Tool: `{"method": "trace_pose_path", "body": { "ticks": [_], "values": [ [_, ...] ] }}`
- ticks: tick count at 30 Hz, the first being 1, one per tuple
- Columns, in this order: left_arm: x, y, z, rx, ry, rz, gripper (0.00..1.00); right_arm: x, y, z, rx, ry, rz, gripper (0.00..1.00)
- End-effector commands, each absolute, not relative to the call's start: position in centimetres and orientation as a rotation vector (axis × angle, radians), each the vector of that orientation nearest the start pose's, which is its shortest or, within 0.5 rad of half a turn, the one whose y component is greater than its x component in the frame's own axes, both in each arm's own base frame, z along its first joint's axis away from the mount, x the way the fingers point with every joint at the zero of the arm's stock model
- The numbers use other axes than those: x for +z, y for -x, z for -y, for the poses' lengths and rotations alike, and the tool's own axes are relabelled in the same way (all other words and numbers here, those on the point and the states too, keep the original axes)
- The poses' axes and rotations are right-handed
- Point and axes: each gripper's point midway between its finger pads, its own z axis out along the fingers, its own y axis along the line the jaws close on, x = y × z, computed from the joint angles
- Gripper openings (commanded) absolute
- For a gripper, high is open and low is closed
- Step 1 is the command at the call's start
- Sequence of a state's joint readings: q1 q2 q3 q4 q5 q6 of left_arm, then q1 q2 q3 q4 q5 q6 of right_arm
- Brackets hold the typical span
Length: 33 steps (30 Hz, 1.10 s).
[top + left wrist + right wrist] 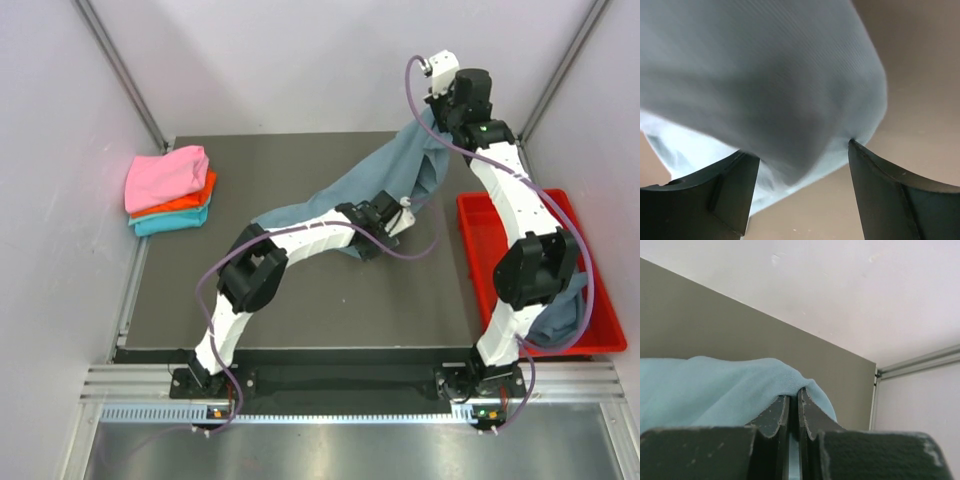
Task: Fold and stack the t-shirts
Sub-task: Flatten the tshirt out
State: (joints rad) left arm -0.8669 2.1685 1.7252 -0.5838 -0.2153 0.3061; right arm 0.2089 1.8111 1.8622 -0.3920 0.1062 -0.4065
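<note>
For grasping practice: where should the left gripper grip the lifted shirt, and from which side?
Probably the lower fold of the lifted shirt, from the near side: it hangs between the left gripper's open jaws while the right gripper pinches its top edge.

Boxed in by plain white walls, joined at the back corners by slanting aluminium posts. Floored with a matte dark grey surface. Edged nearside by a slotted aluminium rail, then brushed metal sheet. Lit softly, evenly.
</note>
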Motion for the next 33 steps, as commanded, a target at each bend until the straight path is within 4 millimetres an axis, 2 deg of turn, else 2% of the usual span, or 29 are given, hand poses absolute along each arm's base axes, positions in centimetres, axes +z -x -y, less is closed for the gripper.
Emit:
{"method": "trace_pose_path", "body": {
  "ticks": [1, 8, 10, 14, 16, 18, 19, 22, 24, 26, 29, 30, 33],
  "values": [
    [8.2, -36.3, 36.1, 0.148, -1.307, -2.106, 0.75, 36.5, -55.2, -6.0, -0.241, 0.409, -1.750, 0.00],
    [11.5, -33.7, 37.2, 0.211, -1.317, -2.007, 0.73, 35.2, -55.4, -5.2, -0.227, 0.404, -1.777, 0.00],
    [11.4, -32.9, 37.5, 0.201, -1.337, -2.001, 0.73, 35.1, -55.7, -5.1, -0.226, 0.402, -1.780, 0.00],
    [9.0, -32.5, 38.0, 0.193, -1.366, -2.042, 0.72, 35.1, -56.0, -5.0, -0.222, 0.390, -1.780, 0.00],
    [7.5, -32.9, 38.3, 0.207, -1.382, -2.059, 0.72, 35.0, -55.9, -5.1, -0.214, 0.392, -1.781, 0.00],
    [6.8, -33.2, 38.8, 0.200, -1.381, -2.070, 0.72, 35.0, -55.8, -5.2, -0.211, 0.395, -1.782, 0.00],
    [5.8, -33.4, 38.8, 0.206, -1.388, -2.086, 0.72, 35.3, -55.7, -5.2, -0.212, 0.395, -1.779, 0.00],
    [4.8, -34.0, 39.3, 0.188, -1.378, -2.108, 0.69, 35.6, -55.5, -5.0, -0.219, 0.399, -1.772, 0.00],
    [4.8, -34.5, 39.7, 0.167, -1.369, -2.113, 0.68, 35.7, -55.4, -4.7, -0.219, 0.390, -1.773, 0.00],
    [3.9, -34.8, 39.7, 0.170, -1.372, -2.129, 0.66, 36.0, -55.3, -4.5, -0.218, 0.382, -1.770, 0.00],
    [3.5, -35.5, 39.6, 0.168, -1.365, -2.140, 0.53, 36.0, -55.2, -4.4, -0.219, 0.382, -1.773, 0.00],
    [3.5, -35.6, 39.5, 0.168, -1.360, -2.143, 0.35, 36.1, -55.1, -4.4, -0.218, 0.379, -1.770, 0.00],
    [3.5, -36.3, 38.6, 0.183, -1.333, -2.166, 0.04, 36.2, -54.8, -4.2, -0.219, 0.375, -1.770, 0.00]
  ]
}}
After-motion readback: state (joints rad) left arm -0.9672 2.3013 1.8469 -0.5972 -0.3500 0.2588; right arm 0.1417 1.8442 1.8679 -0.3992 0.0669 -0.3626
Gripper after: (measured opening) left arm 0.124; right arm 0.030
